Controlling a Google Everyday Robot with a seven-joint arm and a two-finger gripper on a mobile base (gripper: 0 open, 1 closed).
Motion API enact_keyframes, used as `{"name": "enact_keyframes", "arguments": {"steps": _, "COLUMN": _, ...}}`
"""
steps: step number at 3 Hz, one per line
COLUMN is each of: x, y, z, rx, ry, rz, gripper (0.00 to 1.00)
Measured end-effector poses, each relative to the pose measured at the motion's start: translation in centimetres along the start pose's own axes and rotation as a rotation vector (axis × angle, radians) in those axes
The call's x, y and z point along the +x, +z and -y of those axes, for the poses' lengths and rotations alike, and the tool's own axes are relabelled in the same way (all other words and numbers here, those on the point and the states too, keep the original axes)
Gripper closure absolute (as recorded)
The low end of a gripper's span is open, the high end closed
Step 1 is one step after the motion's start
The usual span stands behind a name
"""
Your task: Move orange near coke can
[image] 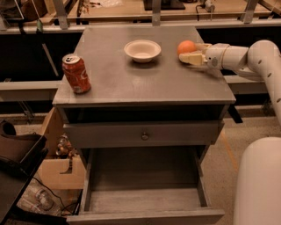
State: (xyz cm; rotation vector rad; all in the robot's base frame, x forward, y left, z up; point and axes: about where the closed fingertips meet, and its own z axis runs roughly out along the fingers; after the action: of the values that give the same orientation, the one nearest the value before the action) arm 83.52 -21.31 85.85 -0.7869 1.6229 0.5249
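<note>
The orange (186, 46) is at the back right of the grey cabinet top (145, 85), just right of the white bowl (142, 50). My gripper (193, 51) reaches in from the right and is shut on the orange, with one pale finger (190, 57) in front of the fruit and the other behind it. The orange seems to sit just above the surface. The coke can (76, 73), red-orange with white lettering and a silver top, stands upright near the front left edge, far from the orange.
The cabinet's bottom drawer (145, 197) is pulled open toward me. A cardboard box (59, 169) and clutter sit on the floor at the left. A wooden bench (131, 11) runs behind the cabinet. A white robot part (259, 184) fills the lower right.
</note>
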Motion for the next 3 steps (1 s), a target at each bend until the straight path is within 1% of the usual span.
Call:
{"name": "enact_keyframes", "arguments": {"steps": 1, "x": 0.0, "y": 0.3, "z": -0.2, "rx": -0.005, "ry": 0.001, "rz": 0.000, "gripper": 1.00}}
{"name": "enact_keyframes", "arguments": {"steps": 2, "x": -0.1, "y": 0.6, "z": -0.3, "rx": -0.010, "ry": -0.002, "rz": 0.001, "gripper": 1.00}}
{"name": "enact_keyframes", "arguments": {"steps": 3, "x": -3.1, "y": 2.0, "z": -1.8, "rx": -0.048, "ry": -0.057, "rz": 0.032, "gripper": 1.00}}
